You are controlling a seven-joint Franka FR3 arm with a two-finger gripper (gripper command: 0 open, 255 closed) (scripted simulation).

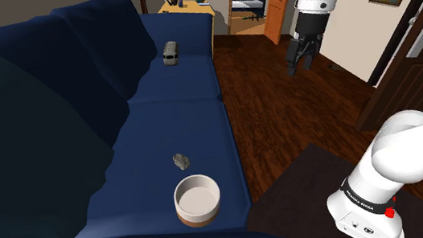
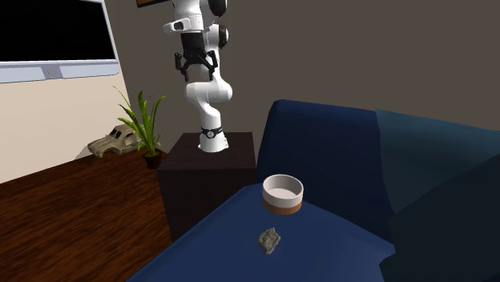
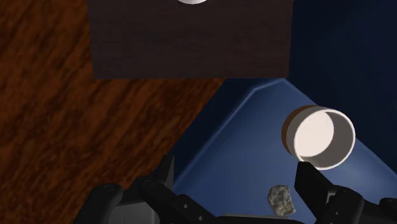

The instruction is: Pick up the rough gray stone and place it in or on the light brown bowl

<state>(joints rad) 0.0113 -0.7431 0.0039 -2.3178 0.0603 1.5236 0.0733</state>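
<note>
High over the wood floor, the gripper hangs with its fingers spread wide, clasping nothing. Seen along the hand, the stone lies between them, nearer the finger on the bowl's side, but well below on the sofa seat. The bowl stands near it, not touching. I judge the coming move a long descent toward the shoulder view's lower left. The stone looks lumpy, with no clear long axis.
</note>
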